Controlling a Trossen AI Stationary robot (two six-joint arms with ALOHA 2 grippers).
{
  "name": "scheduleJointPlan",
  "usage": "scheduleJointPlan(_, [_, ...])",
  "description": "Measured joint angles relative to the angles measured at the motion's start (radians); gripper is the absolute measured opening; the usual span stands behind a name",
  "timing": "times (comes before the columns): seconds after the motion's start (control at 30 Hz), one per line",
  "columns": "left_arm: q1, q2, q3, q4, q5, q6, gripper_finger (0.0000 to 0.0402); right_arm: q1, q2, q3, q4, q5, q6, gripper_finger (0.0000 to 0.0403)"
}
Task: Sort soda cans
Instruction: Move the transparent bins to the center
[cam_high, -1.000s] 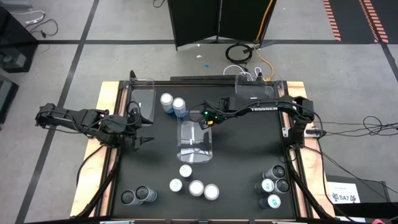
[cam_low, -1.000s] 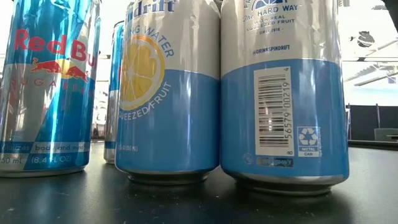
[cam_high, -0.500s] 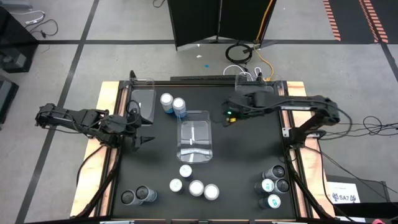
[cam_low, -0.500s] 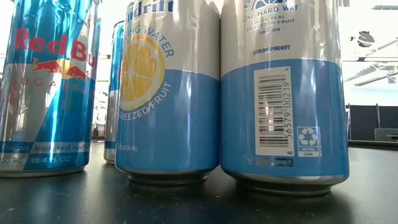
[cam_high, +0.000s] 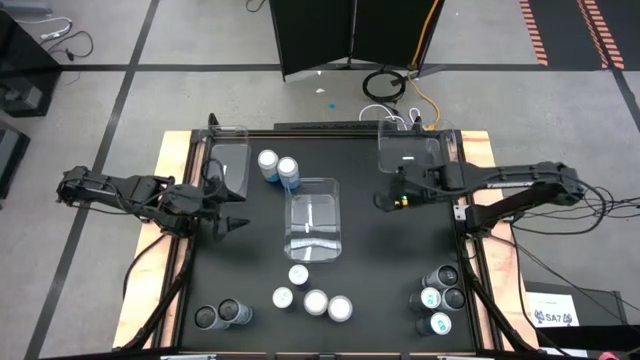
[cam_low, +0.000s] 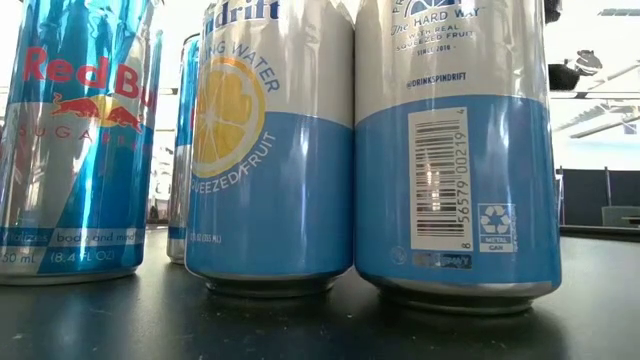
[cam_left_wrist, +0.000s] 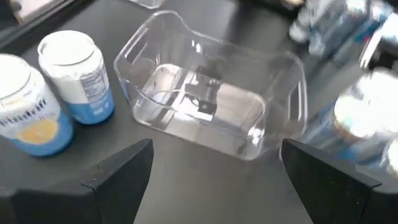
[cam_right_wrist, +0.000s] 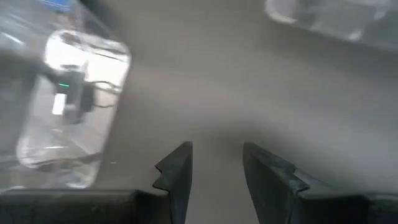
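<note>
Soda cans stand upright on the black table in groups. Two white-topped, blue-sided cans (cam_high: 278, 167) (cam_left_wrist: 74, 74) are near the far edge. Several white-topped ones (cam_high: 312, 296) stand at the near edge, and fill the low view (cam_low: 270, 150). Two dark cans (cam_high: 220, 316) are near left, and a mixed cluster (cam_high: 438, 298) near right. My left gripper (cam_high: 238, 212) (cam_left_wrist: 211, 168) is open at the left edge, pointing at the middle clear bin (cam_high: 314, 218) (cam_left_wrist: 211, 106). My right gripper (cam_high: 385, 198) (cam_right_wrist: 217, 168) is open, right of that bin (cam_right_wrist: 68, 106), holding nothing.
Two more clear bins stand at the far edge, one far left (cam_high: 229, 160) and one far right (cam_high: 408, 150). A Red Bull can (cam_low: 75, 140) stands close to the low camera. Bare black table lies between the middle bin and the right arm.
My right gripper has drawn back from over the far end of the middle bin toward the table's right edge, its arm folding back to that side. The left arm and the cans have stayed where they were.
</note>
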Motion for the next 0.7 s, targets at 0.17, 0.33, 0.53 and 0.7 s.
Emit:
scheduleJointPlan(0.17, [0.002,-0.015,0.018,0.003,-0.109,-0.094,0.0364,0.033,-0.042,-0.104,0.172,-0.016,0.033,0.0135])
scheduleJointPlan(0.33, [0.078,-0.031,0.063,-0.155,-0.177,-0.312,0.0364,0.043,-0.043,-0.127,0.219,-0.016,0.035,0.0135])
scheduleJointPlan(0.53, [0.226,-0.028,0.113,-0.307,-0.196,-0.398,0.0364,0.042,-0.043,-0.127,0.223,-0.015,0.010,0.0135])
scheduleJointPlan(0.7, [0.385,-0.001,0.125,-0.336,-0.147,-0.401,0.0364,0.042,-0.042,-0.127,0.223,-0.011,0.006,0.0135])
